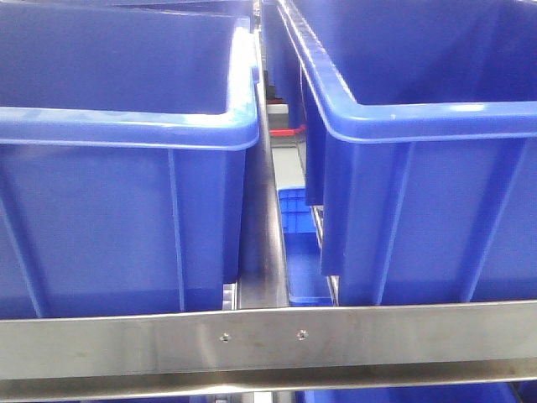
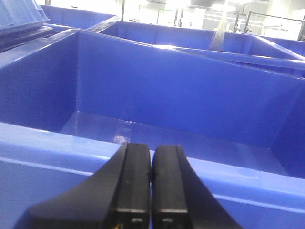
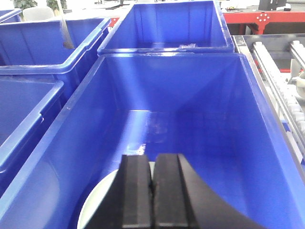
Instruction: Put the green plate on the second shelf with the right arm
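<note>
Right hand (image 3: 152,191) closed above green plate (image 3: 95,205), probably.

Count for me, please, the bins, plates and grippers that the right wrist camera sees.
Bins: 5, the farthest only a corner
Plate: 1
Gripper: 1
Total: 7

No legible text, labels, brands, numbers or signs in any view.
</note>
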### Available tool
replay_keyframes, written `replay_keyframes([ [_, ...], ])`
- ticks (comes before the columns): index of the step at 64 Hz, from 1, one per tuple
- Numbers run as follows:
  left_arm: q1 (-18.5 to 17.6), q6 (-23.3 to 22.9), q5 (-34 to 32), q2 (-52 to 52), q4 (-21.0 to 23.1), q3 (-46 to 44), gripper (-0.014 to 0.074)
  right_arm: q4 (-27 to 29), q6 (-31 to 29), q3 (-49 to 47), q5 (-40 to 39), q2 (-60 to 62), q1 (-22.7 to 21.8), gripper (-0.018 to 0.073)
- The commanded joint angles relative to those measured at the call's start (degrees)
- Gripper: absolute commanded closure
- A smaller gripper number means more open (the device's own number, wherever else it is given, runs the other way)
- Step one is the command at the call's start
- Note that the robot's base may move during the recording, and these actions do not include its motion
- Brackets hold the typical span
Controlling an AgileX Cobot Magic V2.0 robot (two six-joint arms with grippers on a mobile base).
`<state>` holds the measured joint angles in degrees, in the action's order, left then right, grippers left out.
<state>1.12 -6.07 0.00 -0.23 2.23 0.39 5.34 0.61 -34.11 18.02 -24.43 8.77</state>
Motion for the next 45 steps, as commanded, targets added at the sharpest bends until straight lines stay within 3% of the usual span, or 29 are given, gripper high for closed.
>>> replay_keyframes([
  [1, 0.02, -0.17, -4.67, -1.03, 0.34, 2.34, 0.0466, -0.83, -0.26, 0.39, -4.31, 0.77, -0.04, 0.0510],
  [11, 0.02, -0.17, -4.67, -1.03, 0.34, 2.34, 0.0466, -3.04, -0.26, 10.22, -8.05, 7.96, -1.37, 0.0510],
  [30, 0.02, -0.17, -4.67, -1.03, 0.34, 2.34, 0.0466, -2.38, 0.23, 34.74, -28.46, 26.44, -9.14, 0.0510],
  [45, 0.02, -0.17, -4.64, -1.03, 0.34, 2.34, 0.0466, -3.31, -0.02, 34.64, -20.74, 26.10, -9.16, 0.0510],
])
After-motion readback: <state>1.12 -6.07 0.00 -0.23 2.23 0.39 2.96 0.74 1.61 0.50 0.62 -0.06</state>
